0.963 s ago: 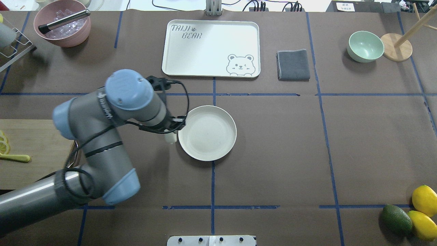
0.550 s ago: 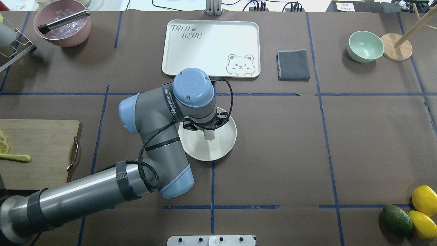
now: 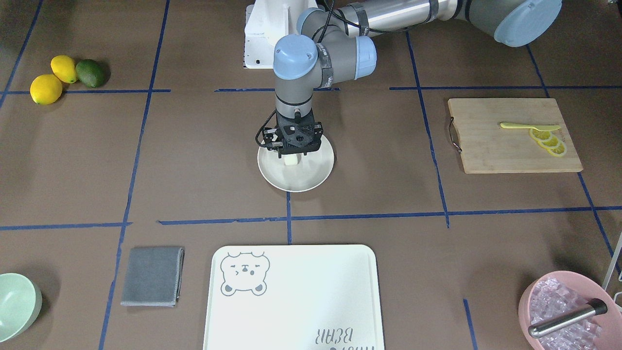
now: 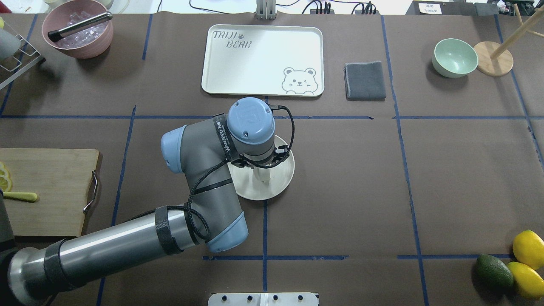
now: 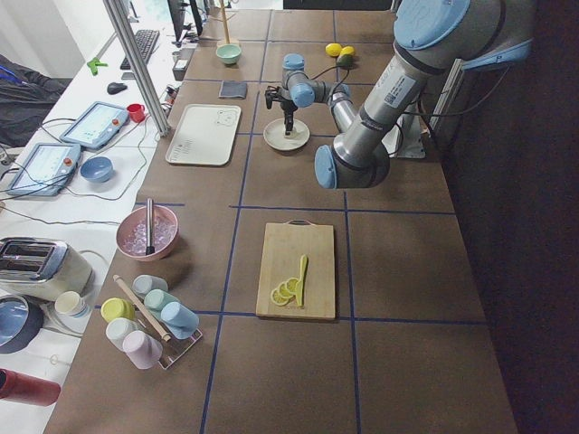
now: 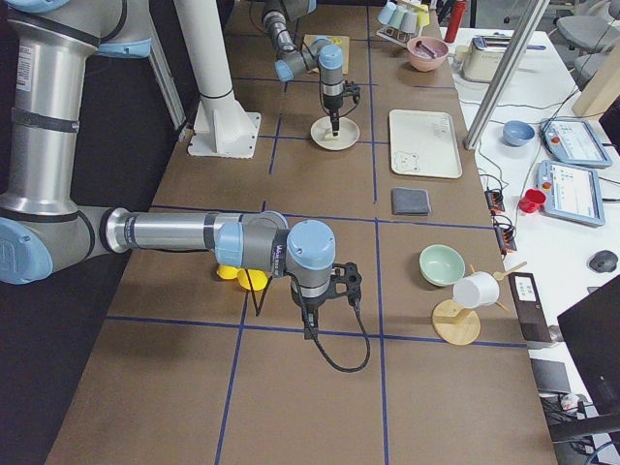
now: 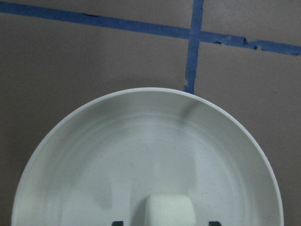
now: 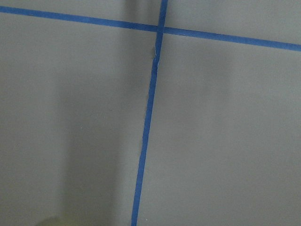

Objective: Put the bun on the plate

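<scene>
Exterior front-facing view: the left gripper point(image 3: 291, 159) points straight down with the bun point(image 3: 290, 162) loose between its fingers, and the plate point(image 3: 303, 181) lies directly beneath it. Overhead exterior view: the wrist hides most of the jaws, but the white bun shows just below them, inside the plate's rim. Exterior left and exterior right views: the left gripper appears to stand a little above the plate, though the bun is already being released. Left wrist-mounted view: the bun sits between two dark finger parts at the bottom edge, with the plate's floor spread out below and ahead of it. Right wrist-mounted view: only table and blue tape point(image 8: 149, 117) show. The right gripper point(image 6: 308, 327) appears solely from the side, so whether it is open or closed cannot be told. The bun looks light, smooth and probably soft, so a gentle squeeze across its short sides should be enough. A hard pinch could dent it, and on release it might roll or cling to a pad.
</scene>
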Controlling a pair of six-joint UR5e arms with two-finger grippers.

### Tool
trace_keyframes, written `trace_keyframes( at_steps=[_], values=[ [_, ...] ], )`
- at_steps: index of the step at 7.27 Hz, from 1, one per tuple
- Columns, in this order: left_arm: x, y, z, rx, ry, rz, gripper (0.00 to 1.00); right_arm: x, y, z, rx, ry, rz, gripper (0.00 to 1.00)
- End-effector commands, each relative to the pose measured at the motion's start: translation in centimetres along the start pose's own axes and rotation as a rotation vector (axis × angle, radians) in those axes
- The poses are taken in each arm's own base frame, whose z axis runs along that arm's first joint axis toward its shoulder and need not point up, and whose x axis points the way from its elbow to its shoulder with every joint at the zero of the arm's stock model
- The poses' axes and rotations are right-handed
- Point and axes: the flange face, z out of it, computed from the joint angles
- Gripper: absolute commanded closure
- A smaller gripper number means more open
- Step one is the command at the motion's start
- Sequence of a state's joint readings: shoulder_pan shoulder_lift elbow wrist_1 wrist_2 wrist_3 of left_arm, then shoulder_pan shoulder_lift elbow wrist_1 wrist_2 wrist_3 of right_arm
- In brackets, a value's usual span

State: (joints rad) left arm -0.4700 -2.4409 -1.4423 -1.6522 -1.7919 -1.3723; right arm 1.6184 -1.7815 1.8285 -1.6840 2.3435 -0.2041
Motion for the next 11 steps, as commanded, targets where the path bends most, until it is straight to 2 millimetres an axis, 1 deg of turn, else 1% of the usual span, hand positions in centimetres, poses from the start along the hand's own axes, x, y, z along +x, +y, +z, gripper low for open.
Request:
trace_keyframes(
  at_steps=[1,2,3,4,5,6,8,9,10,11],
  values=[
    [-2.3,-1.6,-4.3,0.003,-0.001,0.068,0.01,0.0,0.0,0.0,0.001,0.000,-0.001,0.00],
    [-7.3,-3.2,-7.5,-0.027,0.001,0.112,0.01,-0.1,0.0,-0.1,0.002,0.002,-0.002,0.00],
    [-14.0,-4.0,-9.8,-0.038,0.017,0.190,0.01,0.0,0.0,0.0,0.000,0.001,0.000,0.00],
    [-19.4,-5.0,-11.4,-0.023,0.008,0.269,0.01,0.0,0.0,0.0,0.000,0.001,0.000,0.00],
    [-25.4,-6.7,-13.0,-0.033,-0.003,0.327,0.01,0.0,0.0,0.0,0.000,0.001,0.000,0.00],
    [-33.2,-8.5,-15.0,-0.057,-0.010,0.351,0.01,0.0,0.0,0.0,0.000,0.001,-0.002,0.00],
    [-50.4,-11.9,-18.4,-0.092,-0.030,0.479,0.01,0.1,0.0,0.0,-0.001,0.001,-0.001,0.00],
    [-57.6,-13.4,-18.8,-0.099,-0.068,0.507,0.01,0.1,0.0,0.0,-0.001,0.001,-0.001,0.00],
    [-64.5,-14.0,-18.3,-0.134,-0.043,0.504,0.01,0.1,0.1,0.1,-0.002,0.001,-0.001,0.00],
    [-70.6,-14.0,-18.6,-0.144,0.007,0.430,0.00,0.1,0.1,0.1,-0.002,0.001,-0.004,0.00]
  ],
)
